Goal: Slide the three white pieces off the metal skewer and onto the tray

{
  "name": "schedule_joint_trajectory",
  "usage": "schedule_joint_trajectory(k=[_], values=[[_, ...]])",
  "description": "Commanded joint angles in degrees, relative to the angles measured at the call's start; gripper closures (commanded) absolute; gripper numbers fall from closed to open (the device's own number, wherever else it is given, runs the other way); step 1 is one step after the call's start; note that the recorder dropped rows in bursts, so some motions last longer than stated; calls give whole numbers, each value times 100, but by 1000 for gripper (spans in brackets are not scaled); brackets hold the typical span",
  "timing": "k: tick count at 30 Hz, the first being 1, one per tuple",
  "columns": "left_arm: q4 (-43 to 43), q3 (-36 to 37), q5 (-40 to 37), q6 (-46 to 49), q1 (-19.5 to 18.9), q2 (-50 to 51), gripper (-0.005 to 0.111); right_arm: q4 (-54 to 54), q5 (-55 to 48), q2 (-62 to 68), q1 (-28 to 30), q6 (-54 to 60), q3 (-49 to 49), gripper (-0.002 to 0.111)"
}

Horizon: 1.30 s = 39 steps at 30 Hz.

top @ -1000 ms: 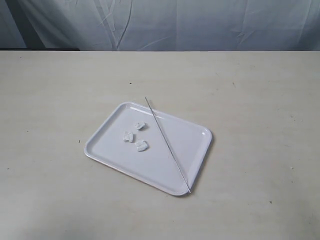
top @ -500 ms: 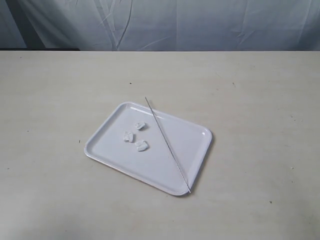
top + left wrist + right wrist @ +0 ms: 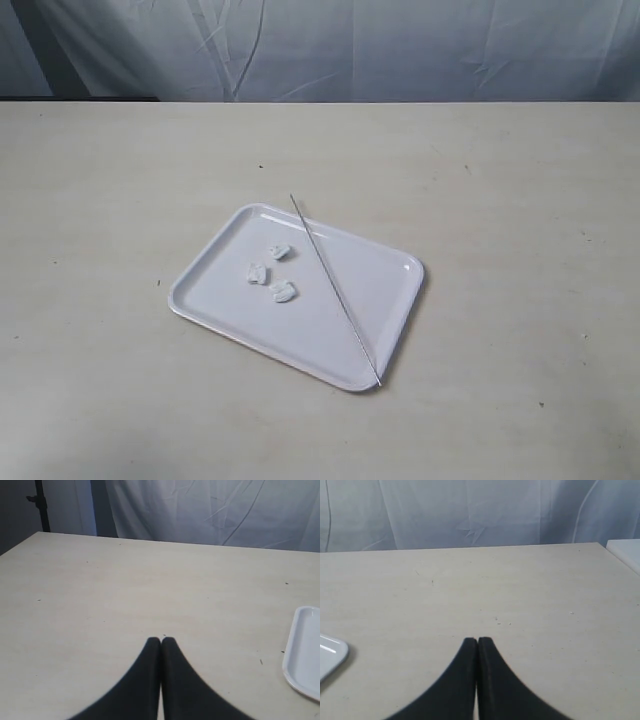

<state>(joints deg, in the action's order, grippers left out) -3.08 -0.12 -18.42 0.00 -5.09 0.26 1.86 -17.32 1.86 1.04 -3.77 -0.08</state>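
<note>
Since neither arm shows in the exterior view, we judge reach from the wrist cameras: both hang over bare bench [image 3: 520,200], each catching only a corner of the tray [image 3: 385,285] at its frame edge. Our left pincer [image 3: 161,640] is clenched on nothing, tips touching; right pincer [image 3: 478,640] likewise. Across the tray the skewer [image 3: 335,290] lies diagonally, far tip overhanging the far rim, near tip at the near-right corner, so that end favours the right arm. Left of it, and clear of it, the three white pieces [image 3: 258,272] sit loose on the tray floor. Nothing is threaded; we read the job as not done.
</note>
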Motion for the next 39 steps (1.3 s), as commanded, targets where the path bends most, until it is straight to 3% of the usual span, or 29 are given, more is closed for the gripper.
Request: schedule_joint_trajectory(k=[1,39], values=[[53,12,66,0,4,-26,107,50,20,-35,1,29,8,109],[53,12,66,0,4,-26,107,-88,4,-35,1,29,8,109]])
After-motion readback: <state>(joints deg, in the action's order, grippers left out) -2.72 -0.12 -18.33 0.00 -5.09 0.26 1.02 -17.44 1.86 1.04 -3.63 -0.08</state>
